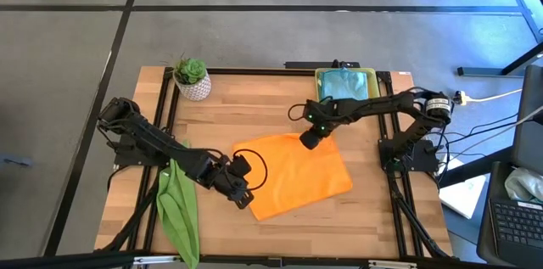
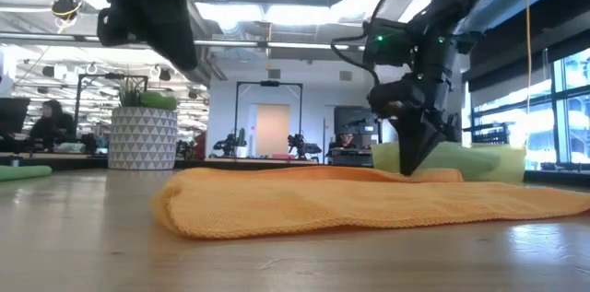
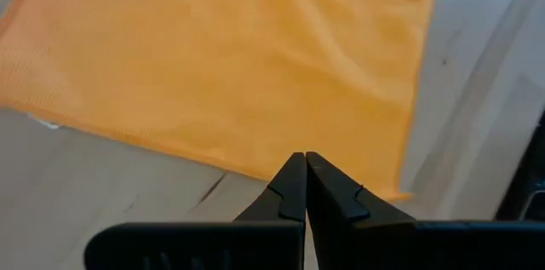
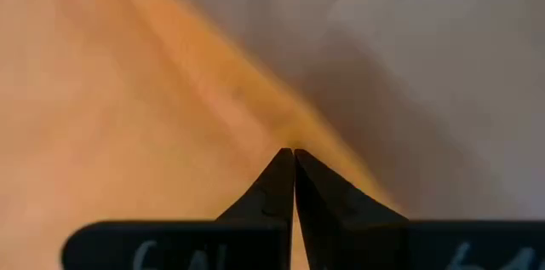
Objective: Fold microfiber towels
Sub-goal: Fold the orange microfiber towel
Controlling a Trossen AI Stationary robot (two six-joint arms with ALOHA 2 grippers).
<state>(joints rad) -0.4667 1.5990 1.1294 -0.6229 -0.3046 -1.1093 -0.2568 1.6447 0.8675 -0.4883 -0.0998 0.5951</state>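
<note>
Orange towel: it lies spread on the counter (image 1: 254,99), a little askew, in front of the yellow tray (image 1: 372,76) and between the two tools.
Right tool (image 1: 310,140): tips together and pressed down on the towel's (image 1: 293,176) far edge; the wrist view shows a small ridge of cloth at the tips, but it is sweeping over the cloth, not pinching that edge.
Left tool (image 1: 243,200): tips together, empty, just off the towel's near corner and above it.
Risk one: if a later pinch holds only a thin lip of cloth, lifting it for the fold could let it slip out.
Risk two: with the left tool clear of the near side, a pull could drag the whole towel and wrinkle it.
Green towel (image 1: 178,210): hangs over the counter's front edge, well to the orange towel's side.
Teal towels (image 1: 344,85): sit in the tray.
Surface: pale wood planks in a black frame; a potted plant (image 1: 192,77) stands at the far corner.
Room: an open workshop with ceiling lights, windows and a doorway beyond the towel; a seated person shows far off.
</note>
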